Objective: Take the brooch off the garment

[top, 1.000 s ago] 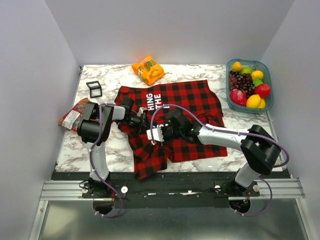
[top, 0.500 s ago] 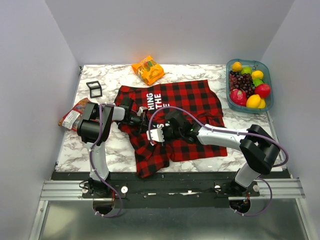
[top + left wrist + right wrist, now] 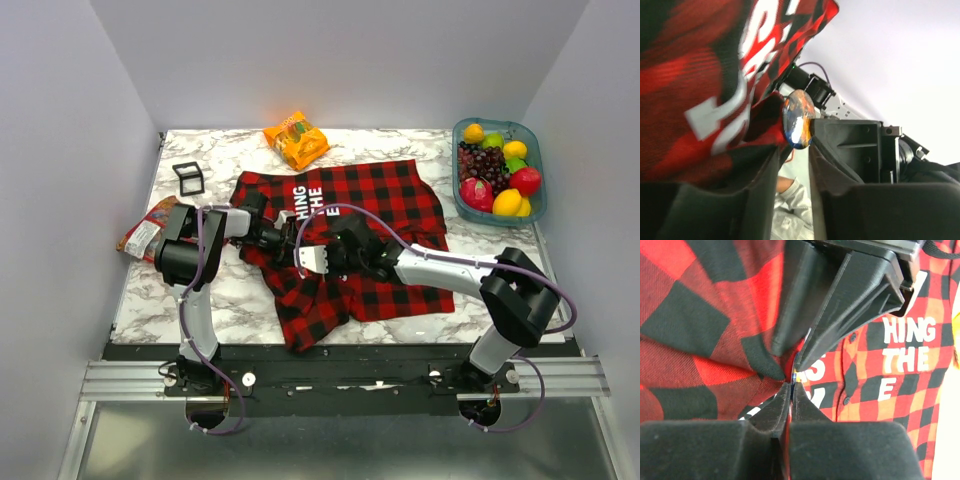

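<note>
Up over the middle of the table, right tool (image 3: 791, 385) clenched on oval orange-blue enamel brooch (image 3: 798, 119), edge-on; left tool (image 3: 794, 152) released by the red-black plaid shirt (image 3: 390, 200).

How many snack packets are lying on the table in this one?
2. An orange packet lies near the back edge, behind the garment; a red packet lies at the left edge, partly hidden by the left arm. More could lie under the garment.
</note>
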Robot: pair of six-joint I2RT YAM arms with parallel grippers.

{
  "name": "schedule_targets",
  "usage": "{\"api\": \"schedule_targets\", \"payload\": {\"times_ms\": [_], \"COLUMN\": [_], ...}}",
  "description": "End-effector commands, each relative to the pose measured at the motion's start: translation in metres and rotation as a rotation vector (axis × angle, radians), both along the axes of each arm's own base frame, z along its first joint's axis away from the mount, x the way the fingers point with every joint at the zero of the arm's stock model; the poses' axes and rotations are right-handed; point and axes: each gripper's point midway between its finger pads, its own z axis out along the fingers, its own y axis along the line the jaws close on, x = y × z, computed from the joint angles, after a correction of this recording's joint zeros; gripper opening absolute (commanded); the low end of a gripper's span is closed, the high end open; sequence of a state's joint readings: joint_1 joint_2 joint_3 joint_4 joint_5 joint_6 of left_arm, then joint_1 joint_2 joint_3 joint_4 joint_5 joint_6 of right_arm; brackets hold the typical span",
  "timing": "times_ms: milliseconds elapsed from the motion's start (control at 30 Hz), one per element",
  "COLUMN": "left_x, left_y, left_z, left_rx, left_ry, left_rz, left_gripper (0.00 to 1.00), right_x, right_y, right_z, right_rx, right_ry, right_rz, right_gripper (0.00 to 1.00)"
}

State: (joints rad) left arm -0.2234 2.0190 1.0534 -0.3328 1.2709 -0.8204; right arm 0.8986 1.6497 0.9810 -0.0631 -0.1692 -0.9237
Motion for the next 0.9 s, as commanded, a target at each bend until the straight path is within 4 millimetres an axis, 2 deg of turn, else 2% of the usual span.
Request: {"api": "schedule_targets", "payload": {"times_ms": [0, 33, 67, 133, 367, 533, 567, 667, 867], "left_x": [0.009, 0.021, 0.018, 0.024, 0.020, 0.024, 0.032, 0.038, 0.027], "left_y": [0.012, 0.014, 0.024, 0.030, 0.038, 0.044, 0.042, 0.035, 0.014], "left_z": [0.012, 0.019, 0.008, 0.012, 0.008, 0.003, 0.007, 0.014, 0.013], "left_rx": [0.101, 0.141, 0.230, 0.268, 0.309, 0.364, 0.358, 0.303, 0.184], "left_ry": [-0.179, -0.301, -0.366, -0.432, -0.492, -0.587, -0.645, -0.727, -0.708], "left_rz": [-0.067, -0.103, -0.157, -0.173, -0.184, -0.176, -0.153, -0.115, -0.144], "left_gripper": [0.43, 0.44, 0.45, 0.45, 0.44, 0.46, 0.46, 0.47, 0.46], "right_x": [0.017, 0.020, 0.019, 0.024, 0.013, 0.013, 0.014, 0.022, 0.043], "right_y": [-0.003, -0.002, -0.002, -0.005, 0.011, 0.020, 0.020, 0.018, 0.024], "right_z": [0.013, 0.018, 0.018, 0.022, 0.034, 0.043, 0.044, 0.041, 0.038], "right_rx": [0.046, 0.061, 0.083, 0.119, 0.300, 0.405, 0.420, 0.456, 0.539], "right_ry": [0.039, 0.050, 0.091, 0.139, 0.393, 0.446, 0.454, 0.446, 0.459], "right_rz": [-0.106, -0.124, -0.160, -0.220, -0.368, -0.420, -0.434, -0.502, -0.630], "right_gripper": [0.03, 0.03, 0.01, 0.00, 0.00, 0.00, 0.01, 0.00, 0.00]}}
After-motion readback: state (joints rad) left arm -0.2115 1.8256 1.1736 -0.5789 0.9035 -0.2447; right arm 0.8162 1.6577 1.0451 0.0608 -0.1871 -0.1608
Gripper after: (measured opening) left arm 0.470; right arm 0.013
